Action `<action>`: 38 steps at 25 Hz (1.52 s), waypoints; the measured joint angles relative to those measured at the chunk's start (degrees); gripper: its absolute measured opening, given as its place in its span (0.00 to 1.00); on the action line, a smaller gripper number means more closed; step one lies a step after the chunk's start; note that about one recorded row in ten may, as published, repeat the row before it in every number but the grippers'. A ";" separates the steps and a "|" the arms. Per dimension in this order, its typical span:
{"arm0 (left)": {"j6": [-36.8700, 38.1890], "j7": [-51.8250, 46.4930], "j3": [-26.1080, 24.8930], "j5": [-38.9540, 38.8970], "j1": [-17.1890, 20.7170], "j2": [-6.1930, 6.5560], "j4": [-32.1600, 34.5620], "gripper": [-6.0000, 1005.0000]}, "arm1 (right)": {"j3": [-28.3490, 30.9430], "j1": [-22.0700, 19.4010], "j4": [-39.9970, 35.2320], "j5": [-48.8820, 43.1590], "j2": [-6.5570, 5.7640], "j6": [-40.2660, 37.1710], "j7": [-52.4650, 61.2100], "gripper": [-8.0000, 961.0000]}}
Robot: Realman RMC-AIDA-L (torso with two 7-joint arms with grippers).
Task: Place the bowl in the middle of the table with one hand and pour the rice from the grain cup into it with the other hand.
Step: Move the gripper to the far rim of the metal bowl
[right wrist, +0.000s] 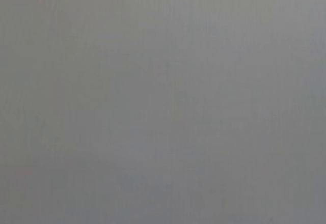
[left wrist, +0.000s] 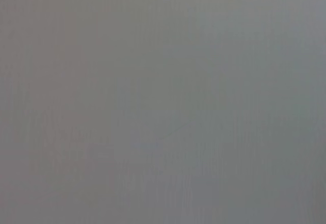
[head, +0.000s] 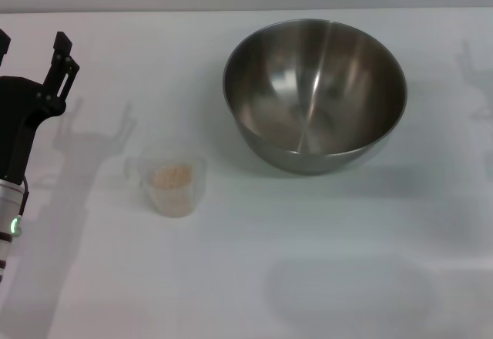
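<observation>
While the white table [head: 323,277] stretches out as the biggest thing before me, plain and matte, the bowl [head: 315,92] comes next: a wide, deep one of shiny steel, standing upright toward the far edge and somewhat nearer the right edge than the left. Its inside looks bare metal, with bright streaks of reflection running down to the bottom.

At the left edge stands the left arm, dark and upright, with a small green light low on its pale lower section. Its left gripper [head: 31,54] is lifted over the surface near the far left corner, its two dark fingers spread apart with nothing between them. It is well apart from both the bowl and the cup.

Smaller still is the grain cup [head: 172,184], clear plastic, upright, sitting left of the bowl and closer to the near edge, separate from it. Inside lies the rice [head: 171,176], a low heap of pale beige grains.

Both wrist views give only a blank grey field.
</observation>
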 joint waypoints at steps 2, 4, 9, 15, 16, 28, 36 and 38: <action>0.00 0.00 -0.04 0.00 0.00 0.00 0.05 0.82 | 0.00 0.00 0.04 -0.02 -0.06 0.00 -0.01 0.76; 0.00 0.00 -0.06 0.00 0.00 0.00 0.07 0.82 | 0.00 0.00 0.05 -0.02 -0.08 -0.01 -0.01 0.76; -0.01 0.00 -0.10 0.00 0.00 0.00 0.11 0.82 | 0.00 0.00 0.06 -0.02 -0.10 -0.60 -0.04 0.76; -0.05 0.00 -0.11 0.00 -0.07 0.00 0.21 0.82 | -0.12 0.06 -1.42 -0.98 -0.17 -0.35 -6.53 0.75; -0.05 0.00 -0.11 0.00 -0.07 0.00 0.21 0.82 | -0.12 0.06 -1.42 -0.98 -0.17 -0.35 -6.53 0.75; 0.08 0.02 -0.11 0.00 -0.08 0.00 0.48 0.81 | 3.63 -6.28 -29.36 -6.63 -0.76 34.40 -9.97 0.75; 0.13 0.07 -0.11 0.00 -0.08 0.08 0.86 0.81 | 11.49 -12.98 -59.44 -7.86 -0.51 77.52 -10.04 0.74; 0.27 0.09 -0.11 0.00 -0.08 0.09 1.13 0.81 | 14.56 -13.24 -66.38 -7.72 -0.57 90.06 -10.24 0.74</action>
